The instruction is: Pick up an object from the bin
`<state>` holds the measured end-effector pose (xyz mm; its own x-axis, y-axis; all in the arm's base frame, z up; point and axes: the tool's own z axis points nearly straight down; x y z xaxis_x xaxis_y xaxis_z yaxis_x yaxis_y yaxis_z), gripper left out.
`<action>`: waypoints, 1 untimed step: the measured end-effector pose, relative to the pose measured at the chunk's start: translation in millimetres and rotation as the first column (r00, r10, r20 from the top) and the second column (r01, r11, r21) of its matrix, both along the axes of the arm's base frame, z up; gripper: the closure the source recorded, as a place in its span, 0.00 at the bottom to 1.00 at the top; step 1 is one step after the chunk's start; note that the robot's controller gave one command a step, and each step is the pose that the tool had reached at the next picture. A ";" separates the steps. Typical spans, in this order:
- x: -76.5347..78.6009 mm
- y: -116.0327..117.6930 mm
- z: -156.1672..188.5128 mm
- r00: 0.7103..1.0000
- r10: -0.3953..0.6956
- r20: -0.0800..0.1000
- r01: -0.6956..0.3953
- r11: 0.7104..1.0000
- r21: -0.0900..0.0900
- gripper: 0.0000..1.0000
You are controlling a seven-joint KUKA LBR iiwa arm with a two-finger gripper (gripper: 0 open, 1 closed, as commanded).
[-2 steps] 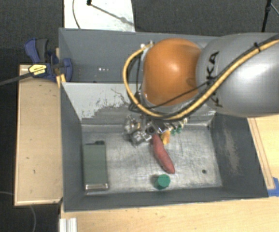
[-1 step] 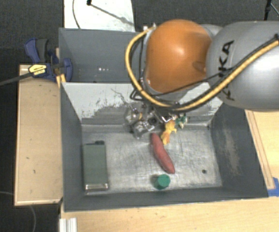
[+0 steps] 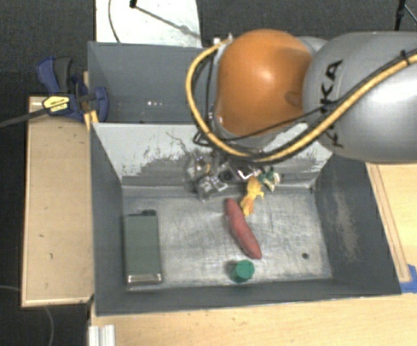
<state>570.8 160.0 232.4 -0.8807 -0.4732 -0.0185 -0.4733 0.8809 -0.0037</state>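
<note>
Camera view has your claw (image 3: 230, 177) low by the grey metal bin's (image 3: 353, 215) back wall, near a small yellow lump (image 3: 251, 195) and a long red sausage-shaped piece (image 3: 242, 238), can't tell if it's wide or narrow, and the pick looks not yet done.

The only lettering that can be read is the maker's name, "KUKA". It stands in black capitals on the silver shell of the arm (image 3: 392, 107), at the end next to the orange cover (image 3: 262, 78). The letters run slantwise across the shell. A yellow cable (image 3: 371, 80) crosses over them, so part of the word is covered. On the things lying in the bin (image 3: 107, 193), no lettering can be made out.
</note>
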 end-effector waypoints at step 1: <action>6.8 23.8 -69.4 0.999 -0.031 -0.011 0.031 1.000 -0.003 1.00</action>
